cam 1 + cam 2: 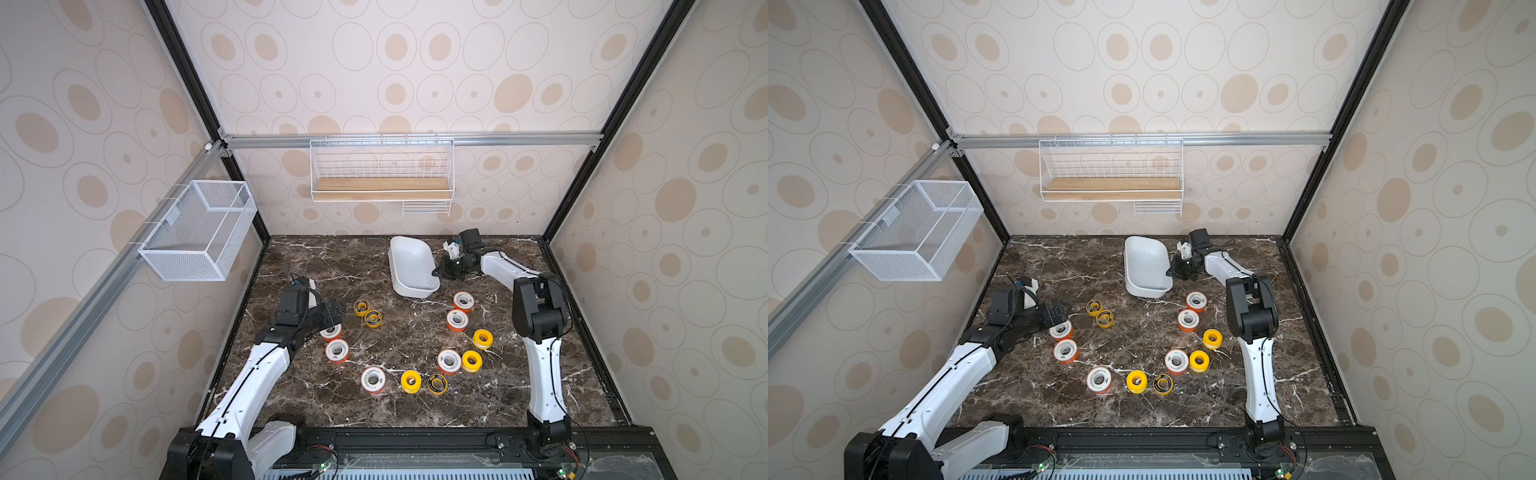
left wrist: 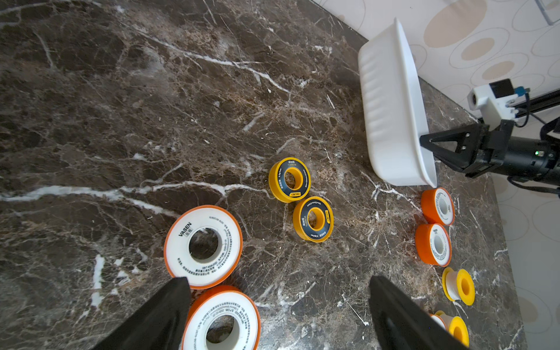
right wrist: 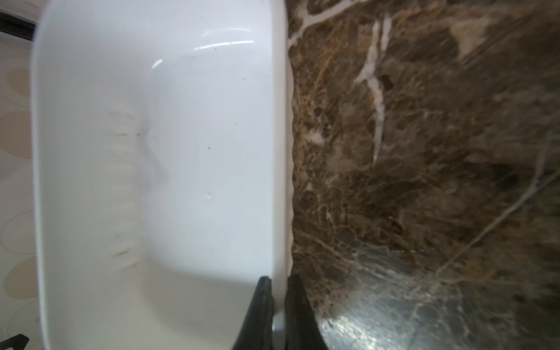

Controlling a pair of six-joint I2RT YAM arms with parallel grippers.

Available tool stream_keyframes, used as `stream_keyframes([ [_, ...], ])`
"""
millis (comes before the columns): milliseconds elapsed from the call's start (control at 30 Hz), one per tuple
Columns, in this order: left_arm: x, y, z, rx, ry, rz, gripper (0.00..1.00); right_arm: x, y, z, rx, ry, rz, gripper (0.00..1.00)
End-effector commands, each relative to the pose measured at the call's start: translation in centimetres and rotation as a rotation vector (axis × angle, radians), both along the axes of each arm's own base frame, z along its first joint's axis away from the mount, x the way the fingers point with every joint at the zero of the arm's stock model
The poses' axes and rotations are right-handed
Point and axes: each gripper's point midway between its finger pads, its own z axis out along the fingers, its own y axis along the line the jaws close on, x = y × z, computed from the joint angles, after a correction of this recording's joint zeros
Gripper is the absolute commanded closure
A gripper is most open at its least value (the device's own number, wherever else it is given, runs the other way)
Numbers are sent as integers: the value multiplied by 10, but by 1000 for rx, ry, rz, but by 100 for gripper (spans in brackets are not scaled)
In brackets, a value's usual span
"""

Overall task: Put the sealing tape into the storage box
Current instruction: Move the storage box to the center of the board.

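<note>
Twelve spools (image 1: 372, 379) loose; your right claw (image 3: 278, 281) pinches the box (image 1: 415, 291) rim, your empty wide-open left claw (image 2: 277, 280) hangs just by an orange spool (image 2: 178, 251).

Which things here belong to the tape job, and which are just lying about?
Job: tape spools scattered on the table; white tub, empty; right gripper, clamped on the tub's rim; left gripper, open.
Lying about: mesh basket; wire rack with its wooden board.
</note>
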Motion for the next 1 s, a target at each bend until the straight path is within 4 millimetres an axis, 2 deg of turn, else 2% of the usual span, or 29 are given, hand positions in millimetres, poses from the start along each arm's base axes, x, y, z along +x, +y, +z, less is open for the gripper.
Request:
stream_keyframes([
  [0, 3, -3, 9, 3, -19, -23, 4, -18, 0, 7, -14, 18, -6, 91],
  [533, 0, -2, 7, 6, -23, -20, 4, -116, -15, 13, -217, -51, -70, 92],
  [767, -1, -3, 8, 5, -28, -21, 3, -151, -18, 12, -259, -72, -105, 93],
  [967, -2, -2, 8, 7, -29, -19, 3, -173, -17, 17, -283, -115, -121, 92],
])
